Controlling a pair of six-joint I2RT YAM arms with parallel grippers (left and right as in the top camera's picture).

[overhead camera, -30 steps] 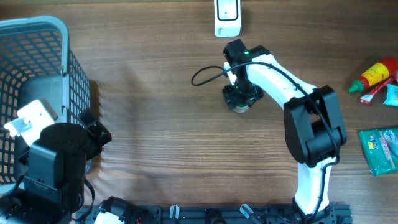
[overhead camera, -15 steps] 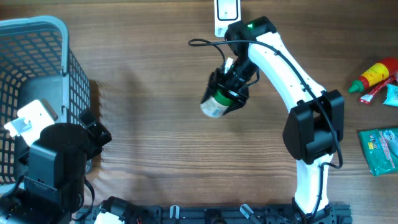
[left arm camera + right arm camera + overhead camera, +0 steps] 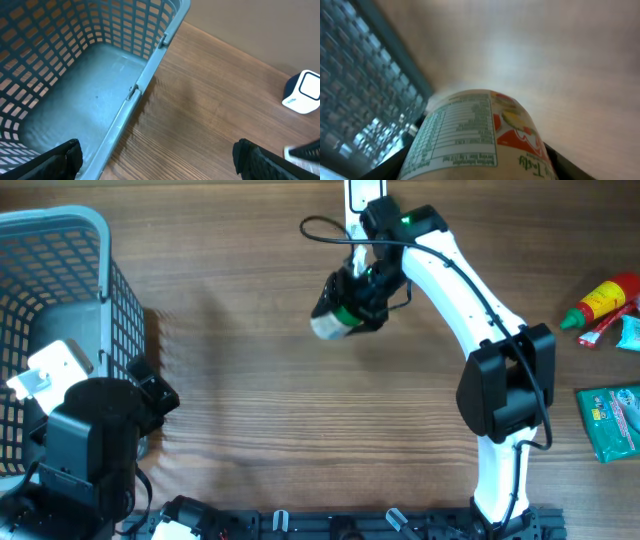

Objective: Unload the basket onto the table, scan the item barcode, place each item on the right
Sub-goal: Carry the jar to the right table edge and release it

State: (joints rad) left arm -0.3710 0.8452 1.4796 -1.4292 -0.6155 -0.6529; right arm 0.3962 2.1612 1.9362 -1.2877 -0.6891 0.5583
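The item (image 3: 333, 324) is a round tub with a green and white label. My right gripper (image 3: 352, 306) is shut on it and holds it tilted above the table, its base pointing left. It hangs just below and left of the white barcode scanner (image 3: 353, 194) at the table's far edge. The right wrist view shows the item's (image 3: 475, 135) nutrition table and red and yellow print between the right gripper's (image 3: 480, 167) black fingers. No barcode shows. My left gripper (image 3: 162, 162) stands open over the rim of the blue basket (image 3: 150, 70), holding nothing; the scanner (image 3: 303, 92) shows at the right of its view.
The blue mesh basket (image 3: 60, 225) fills the left side, with the left arm (image 3: 90, 445) over its near corner. A red sauce bottle (image 3: 600, 300), a teal packet (image 3: 630, 330) and a green packet (image 3: 610, 420) lie at the right edge.
The right gripper has lifted the item off the table, tipped it on its side and carried it left and up toward the scanner. The left arm has not moved.
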